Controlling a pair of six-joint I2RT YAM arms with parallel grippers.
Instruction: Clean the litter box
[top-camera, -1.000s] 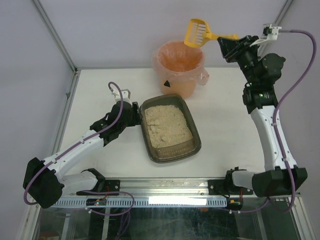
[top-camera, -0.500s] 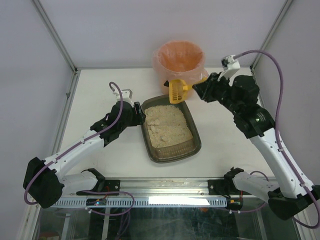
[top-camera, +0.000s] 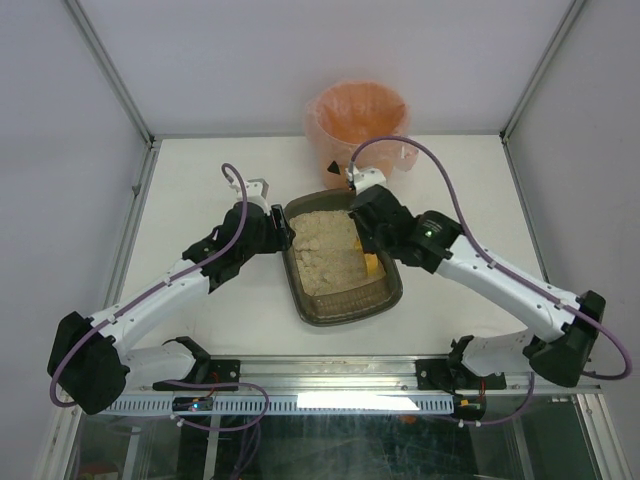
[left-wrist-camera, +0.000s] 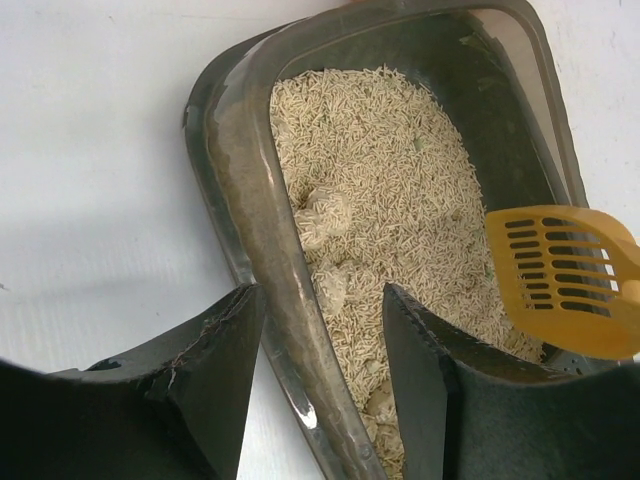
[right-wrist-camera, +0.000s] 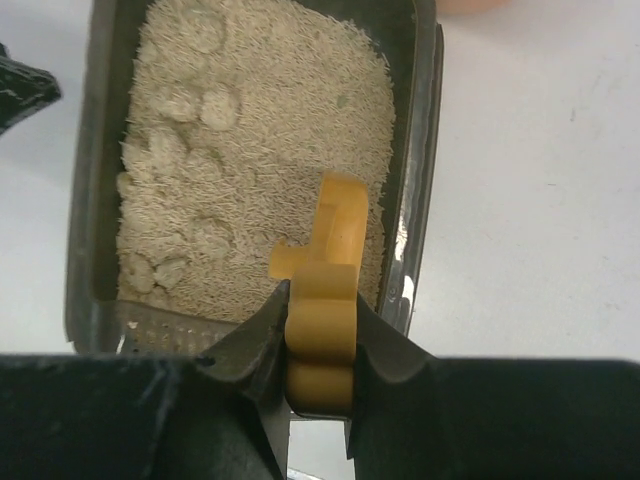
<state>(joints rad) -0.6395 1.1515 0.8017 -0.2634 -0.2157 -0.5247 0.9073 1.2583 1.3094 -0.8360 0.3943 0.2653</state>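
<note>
The litter box (top-camera: 345, 310) is a shallow dark grey-brown tray with round corners and beige grainy litter in it. It sits in the middle of the white table (top-camera: 200, 180). In the top view it lies just below the round orange-pink bucket (top-camera: 325, 140) with a bag inside. The tray's long side runs up and down the frame, leaning a little to the lower right.

The right gripper (right-wrist-camera: 320, 325) is pinching the handle of the small yellow plastic scoop (left-wrist-camera: 565, 280) with slots. The scoop's head is low over the right side of the tray. I cannot tell if it touches the litter.

The pale lumps (right-wrist-camera: 175, 150) lie along the left side of the litter. So from the scoop they are to the left in the top view, across the tray's short way. I think the scoop must go that way next.

The left gripper (left-wrist-camera: 320, 320) is spread. One finger is outside the tray's left long wall and one is inside, with a small gap on each side. The right arm has the tool, so it is the one nearer the job.
</note>
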